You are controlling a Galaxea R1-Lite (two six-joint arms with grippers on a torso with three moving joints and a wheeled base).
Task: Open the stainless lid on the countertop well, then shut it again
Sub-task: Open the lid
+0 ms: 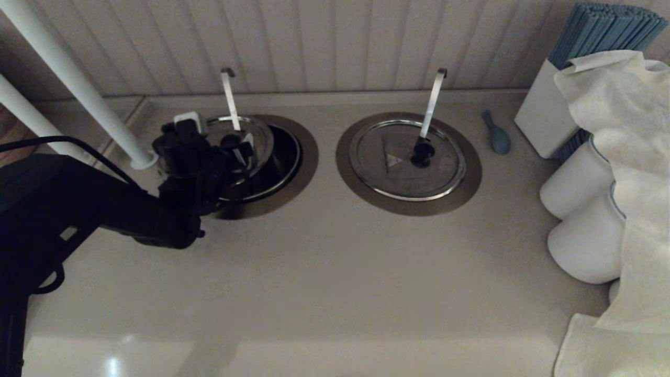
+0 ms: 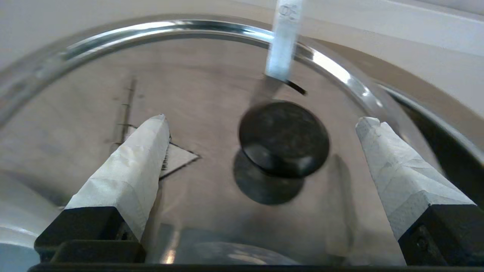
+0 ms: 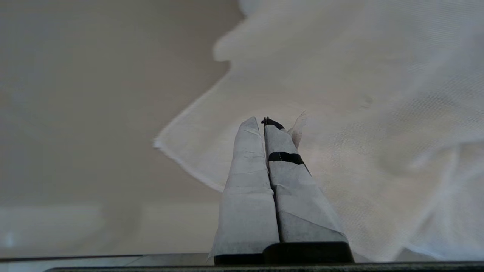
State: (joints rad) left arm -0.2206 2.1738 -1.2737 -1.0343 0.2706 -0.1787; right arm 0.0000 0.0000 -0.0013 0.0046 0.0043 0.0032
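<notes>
the round flat stainless steel lid with its black centre knob (image 1: 238, 137) sits at the left of the two counter openings, and it is not seated: in the head view it is tilted and pushed toward the robot's left, leaving a dark crescent of the round countertop well with its shiny steel rim and brown metal collar (image 1: 285, 157) uncovered on the side nearer the twin. a slim upright hook-topped utensil handle (image 1: 229, 97) stands up through the lid. the left gripper (image 2: 261, 122) hangs right over the lid, its two paper-wrapped fingers (image 2: 128, 170) spread wide on either side of the black knob (image 2: 283, 138) without touching it, so it holds nothing. the small triangle mark (image 2: 177, 158) shows just beside one finger

judging by this, the opening half looks done or nearly so, since the well is partly exposed; what is left seems to be taking the knob and setting the lid back square on its rim. whether the lid rests on the rim edge or on the collar on its far side cannot be told

the right gripper (image 3: 264, 128) is parked off to the robot's right over a white cloth (image 3: 359, 132), its fingers pressed together and empty

the twin steel lid with the broader slanted handle (image 1: 408, 157) lies flat and closed on its own well

as for writing, a faint stamped mark shows near the top of the utensil handle in the left wrist view, but it cannot be read; no brand or label is legible elsewhere
</notes>
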